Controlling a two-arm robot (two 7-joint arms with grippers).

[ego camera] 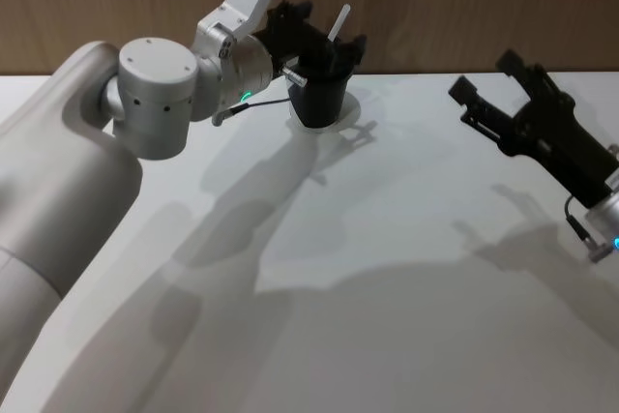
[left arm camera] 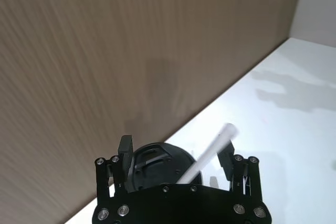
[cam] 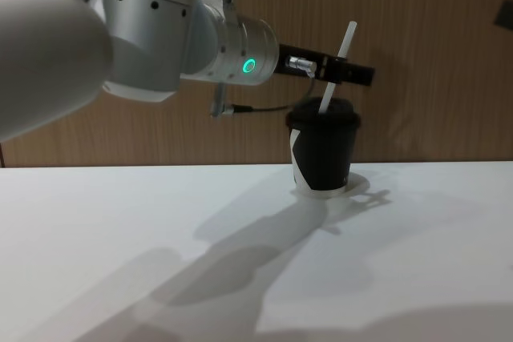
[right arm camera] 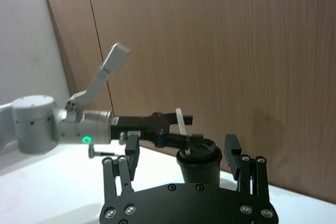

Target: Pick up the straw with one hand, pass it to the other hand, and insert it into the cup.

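- The cup (cam: 324, 154) stands on the table (cam: 240, 278) by the wooden wall (cam: 417, 54).
- The straw (cam: 337, 70) leans in its lid.
- The left gripper (cam: 341, 72), fingers apart, hovers over the lid around the straw.
- The right gripper (ego camera: 503, 94), well right of the cup, has fingers apart, empty.

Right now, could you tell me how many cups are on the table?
1. The cup stands near the table's far edge by the wood wall, the straw leaning out of its lid, with the left gripper around the straw above it.

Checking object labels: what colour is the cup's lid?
Black, same as the cup; the lid shows best in the chest view.
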